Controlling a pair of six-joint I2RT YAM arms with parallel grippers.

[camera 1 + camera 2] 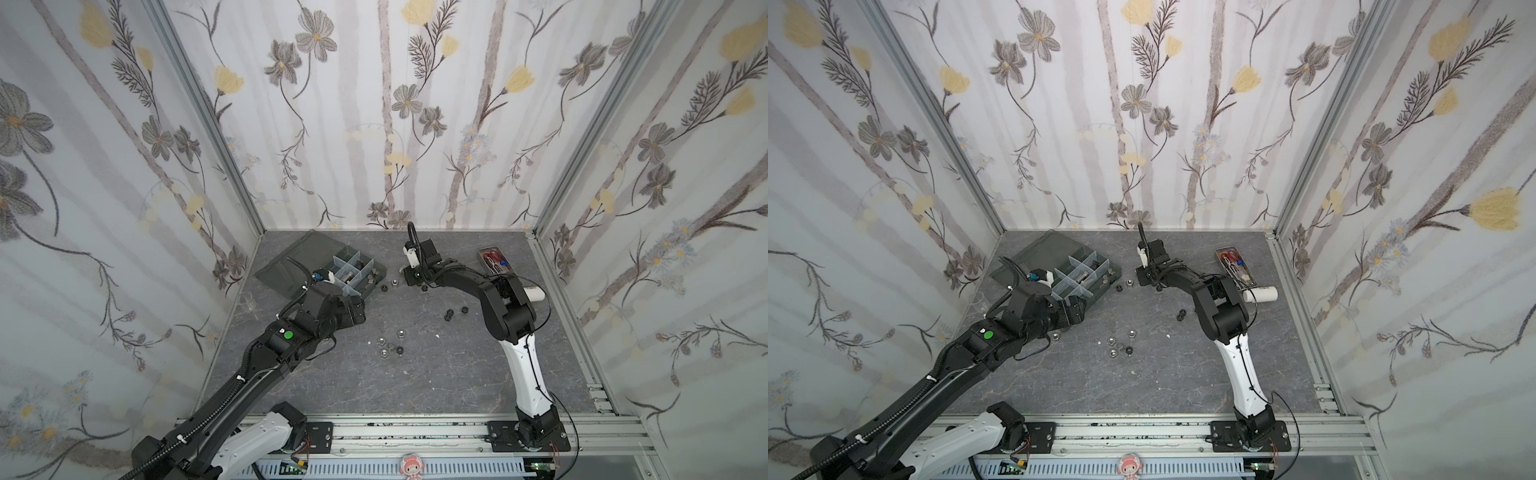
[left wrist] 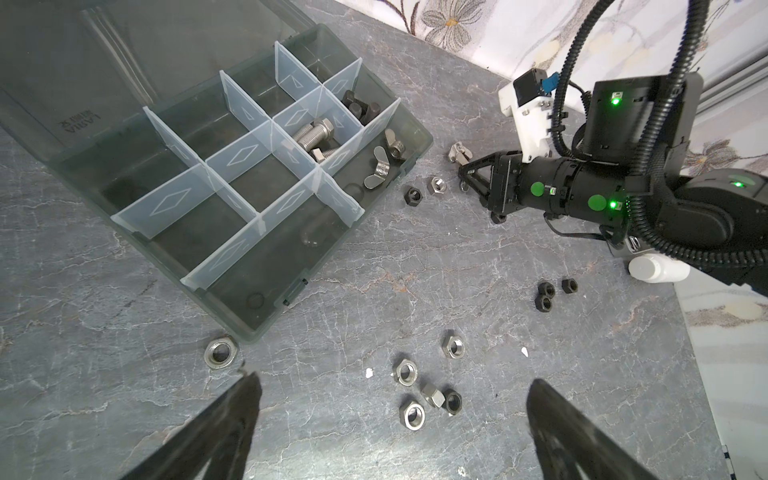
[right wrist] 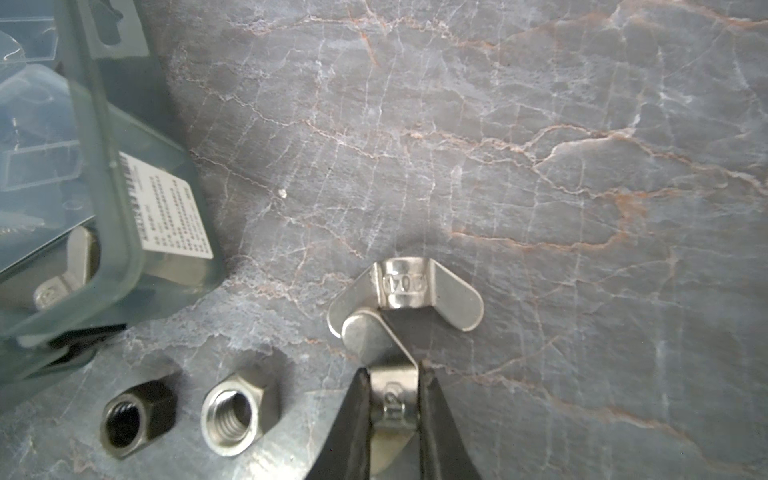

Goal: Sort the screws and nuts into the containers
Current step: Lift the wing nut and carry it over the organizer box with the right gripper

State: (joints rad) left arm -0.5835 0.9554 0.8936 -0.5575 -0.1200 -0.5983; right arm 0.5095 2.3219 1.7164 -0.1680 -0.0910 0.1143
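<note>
Rt tool point(image 3: 394, 370) pinches shiny silver stamped wing nut point(image 3: 368, 336).

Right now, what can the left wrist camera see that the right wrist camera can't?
Only the left wrist view: silver bolts in a compartment, the white bottle. Only the right wrist view: a white label, stamped marks on the wing nut the right gripper pinches. Both: the organizer box, with a black nut and a silver nut beside it.

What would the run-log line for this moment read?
right gripper: shut on wing nut | left gripper: open, empty | organizer box: lid open
</note>
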